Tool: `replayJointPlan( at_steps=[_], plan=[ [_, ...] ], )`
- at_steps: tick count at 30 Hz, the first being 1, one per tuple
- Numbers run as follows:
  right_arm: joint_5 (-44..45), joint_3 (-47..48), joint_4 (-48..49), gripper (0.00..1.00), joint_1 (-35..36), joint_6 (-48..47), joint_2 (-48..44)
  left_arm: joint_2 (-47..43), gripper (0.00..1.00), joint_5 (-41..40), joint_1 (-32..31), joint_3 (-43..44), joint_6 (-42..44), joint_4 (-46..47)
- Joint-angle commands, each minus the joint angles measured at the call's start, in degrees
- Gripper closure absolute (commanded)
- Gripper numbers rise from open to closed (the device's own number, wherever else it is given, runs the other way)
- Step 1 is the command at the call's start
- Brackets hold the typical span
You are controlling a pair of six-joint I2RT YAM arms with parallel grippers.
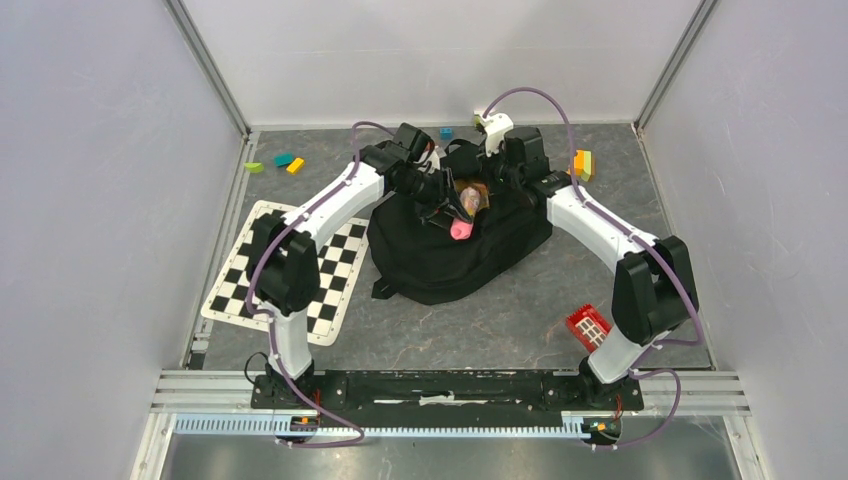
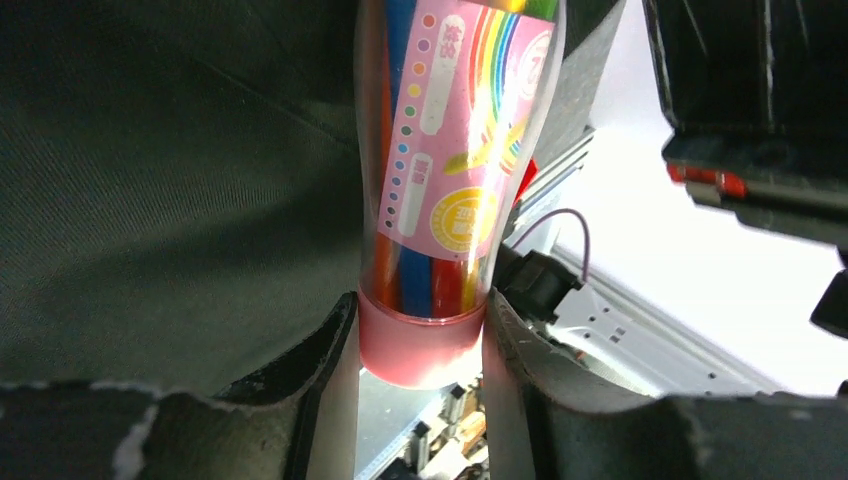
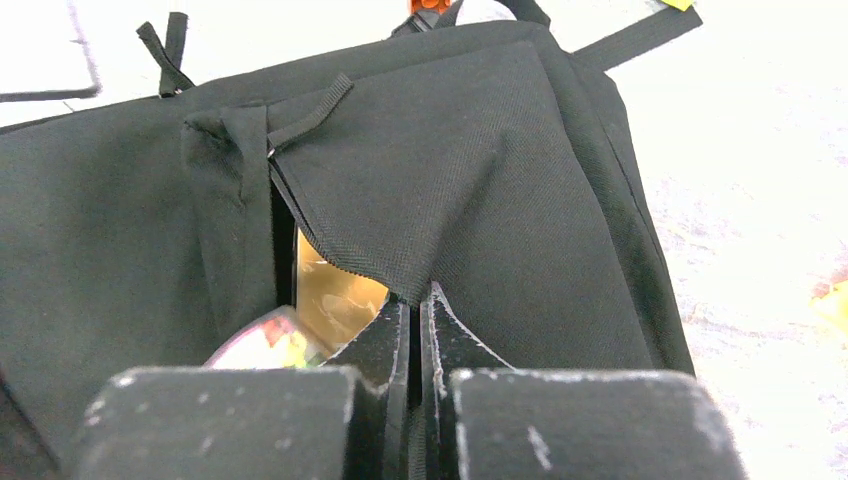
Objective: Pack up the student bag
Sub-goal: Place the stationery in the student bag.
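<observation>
Grippers, left (image 1: 452, 212) and right (image 1: 492, 188), both at the mouth of the student bag (image 1: 455, 262).
Top view: the bag lies in the middle of the table, its opening toward 12 o'clock, and the two arms meet over this opening. A pen tube (image 1: 461, 229) with a pink cap sticks out of it toward 6 o'clock. A checkerboard sheet (image 1: 235, 285) lies at 9 o'clock from the bag, a red block (image 1: 588, 326) at 4 o'clock. Left wrist view: the jaws are clenched on the pink cap of the tube, which points to 12 o'clock, with black fabric at 9 o'clock of it. Right wrist view: the jaws are pressed together on a fold of the bag's edge. A gap at 9 o'clock from the fingers shows something yellow inside.
</observation>
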Motion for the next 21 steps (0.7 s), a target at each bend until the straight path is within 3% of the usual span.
replayJointPlan(
  at_steps=[1, 5, 12, 21],
  plan=[
    [-3.79, -0.11, 8.03, 1.00, 0.49, -0.09, -4.90, 0.58, 0.98, 2.93, 1.71, -1.02, -9.39, 7.52],
    [-5.72, -2.90, 10.96, 1.00, 1.02, -1.39, -7.02, 1.76, 0.98, 1.69, 2.60, -1.93, -14.78, 12.60],
    [-8.38, -6.31, 10.98, 1.00, 1.63, -2.37, -9.49, 3.05, 0.98, -5.59, 2.81, -7.53, -29.21, 32.56],
    [-9.95, -10.97, 11.23, 1.00, 2.86, -2.18, -11.42, 6.71, 0.98, -16.73, 2.29, -6.06, -31.27, 43.70]
  ],
)
